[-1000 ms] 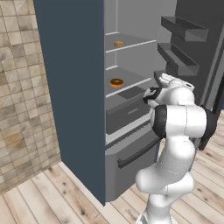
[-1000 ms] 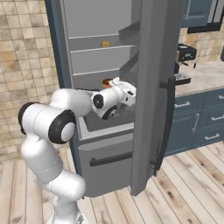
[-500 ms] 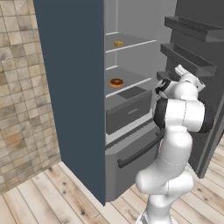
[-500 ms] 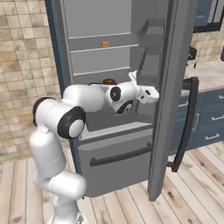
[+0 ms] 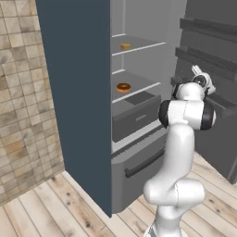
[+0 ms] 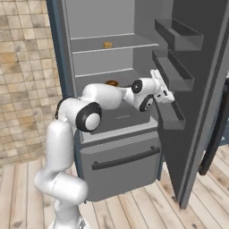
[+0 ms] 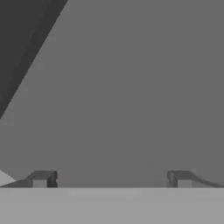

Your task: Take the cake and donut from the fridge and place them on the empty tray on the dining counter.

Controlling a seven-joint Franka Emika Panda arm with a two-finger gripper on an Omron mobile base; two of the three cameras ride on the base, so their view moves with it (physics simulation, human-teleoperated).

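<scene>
The slate-grey fridge (image 5: 74, 92) stands open. The small tan cake (image 5: 125, 46) sits on its upper shelf, also seen as the cake (image 6: 108, 44). The orange-brown donut (image 5: 123, 87) lies on the shelf below; the donut (image 6: 112, 83) is partly hidden behind my forearm. My gripper (image 6: 164, 91) is to the right of both, against the inner side of the open door, and appears as the gripper (image 5: 198, 71) by the door bins. In the hand view the gripper (image 7: 111, 179) is open and empty, facing flat grey. The tray and the dining counter are out of view.
The open door (image 6: 201, 89) carries three dark bins (image 6: 174, 71) close to my hand. A grey drawer (image 5: 136, 118) sits under the donut shelf, with a lower freezer front (image 6: 125, 161) below. A tiled wall (image 5: 23, 115) is on the left, over a wooden floor.
My arm has swung right, away from the shelves, to the door's inner side. The door has swung much wider open. The jaws have stayed open.
</scene>
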